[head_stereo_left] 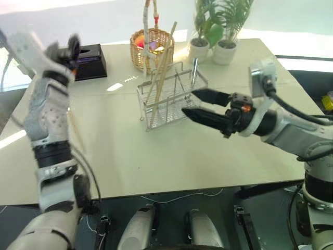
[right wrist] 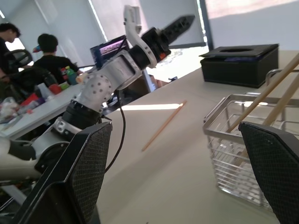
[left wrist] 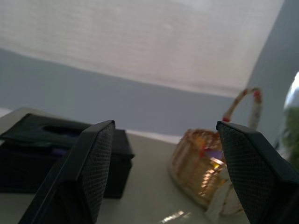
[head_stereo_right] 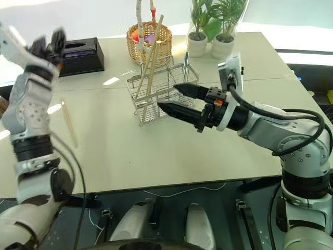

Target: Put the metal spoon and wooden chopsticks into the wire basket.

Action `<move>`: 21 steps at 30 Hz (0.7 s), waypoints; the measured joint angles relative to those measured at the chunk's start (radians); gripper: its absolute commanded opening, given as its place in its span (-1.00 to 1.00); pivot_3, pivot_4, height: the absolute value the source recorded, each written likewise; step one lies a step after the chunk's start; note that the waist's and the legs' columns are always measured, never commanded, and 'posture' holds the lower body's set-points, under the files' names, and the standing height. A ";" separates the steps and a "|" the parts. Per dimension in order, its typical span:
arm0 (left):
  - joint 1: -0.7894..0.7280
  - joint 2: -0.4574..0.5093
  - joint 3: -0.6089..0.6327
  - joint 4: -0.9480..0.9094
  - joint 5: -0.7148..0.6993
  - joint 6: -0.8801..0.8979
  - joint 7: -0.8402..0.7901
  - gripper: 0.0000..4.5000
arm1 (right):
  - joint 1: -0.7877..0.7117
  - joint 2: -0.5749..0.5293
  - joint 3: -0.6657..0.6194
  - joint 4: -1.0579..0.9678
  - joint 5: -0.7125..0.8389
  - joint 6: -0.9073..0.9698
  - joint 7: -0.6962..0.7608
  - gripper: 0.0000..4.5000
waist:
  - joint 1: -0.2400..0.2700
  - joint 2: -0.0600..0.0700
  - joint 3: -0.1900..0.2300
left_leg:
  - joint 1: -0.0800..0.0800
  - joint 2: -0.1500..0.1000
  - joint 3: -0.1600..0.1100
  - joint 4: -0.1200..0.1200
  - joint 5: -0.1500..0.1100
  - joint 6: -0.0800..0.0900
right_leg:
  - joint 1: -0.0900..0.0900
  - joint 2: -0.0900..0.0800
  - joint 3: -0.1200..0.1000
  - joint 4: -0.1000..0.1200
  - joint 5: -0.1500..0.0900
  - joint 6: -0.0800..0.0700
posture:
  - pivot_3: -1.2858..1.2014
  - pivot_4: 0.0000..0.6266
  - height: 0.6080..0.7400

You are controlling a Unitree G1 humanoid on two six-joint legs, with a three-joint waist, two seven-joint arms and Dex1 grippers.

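The wire basket [head_stereo_left: 171, 99] stands mid-table. Wooden chopsticks [head_stereo_left: 162, 67] lean inside it, their tops sticking out well above the rim. The metal spoon [head_stereo_left: 194, 69] stands upright in the basket's far right corner, handle up. One more chopstick [head_stereo_right: 69, 124] lies loose on the table at the left, also seen in the right wrist view [right wrist: 163, 125]. My right gripper [head_stereo_left: 188, 102] is open and level, its tips just right of the basket, nothing between them. My left gripper [head_stereo_left: 67, 49] is raised at the far left, open and empty [left wrist: 164, 126].
A round wicker basket [head_stereo_left: 151, 47] with coloured items stands right behind the wire basket. A black tissue box [head_stereo_left: 88, 60] sits at the back left, and potted plants [head_stereo_left: 213, 47] at the back right. People sit at desks [right wrist: 28, 51] beyond the table's left side.
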 measured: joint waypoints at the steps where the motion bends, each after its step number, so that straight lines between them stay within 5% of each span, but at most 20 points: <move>1: 0.043 0.007 -0.011 -0.003 0.039 0.060 0.046 0.63 | 0.001 -0.004 0.005 0.004 0.001 0.009 0.023 1.00 | 0.003 0.000 0.000 | 0.000 0.000 0.000 0.000 0.000 0.000 | -0.003 0.000 0.000 0.000 0.000 0.000 | 0.03 -0.52 1.00; 6: 0.167 -0.016 -0.007 -0.107 0.118 0.302 0.204 0.63 | 0.026 -0.037 0.019 0.010 0.003 0.057 0.112 1.00 | 0.028 -0.007 0.000 | -0.001 0.000 0.000 0.002 -0.002 -0.003 | -0.003 -0.001 0.000 -0.001 0.000 0.000 | 0.03 -0.52 1.00; 16: 0.252 -0.223 0.009 -0.338 0.136 0.448 0.308 0.63 | 0.071 -0.074 0.047 0.012 -0.023 0.109 0.207 1.00 | 0.033 -0.008 0.000 | -0.001 0.001 0.000 0.001 -0.002 -0.003 | -0.003 -0.001 0.000 -0.001 0.000 -0.001 | 0.03 -0.52 1.00; 21: 0.235 -0.244 0.006 -0.341 0.167 0.476 0.332 0.63 | 0.071 -0.072 0.055 0.012 -0.049 0.109 0.212 1.00 | 0.033 -0.008 0.000 | -0.001 0.001 0.000 0.001 -0.002 -0.003 | -0.003 0.000 0.000 -0.001 0.000 -0.001 | 0.03 -0.52 1.00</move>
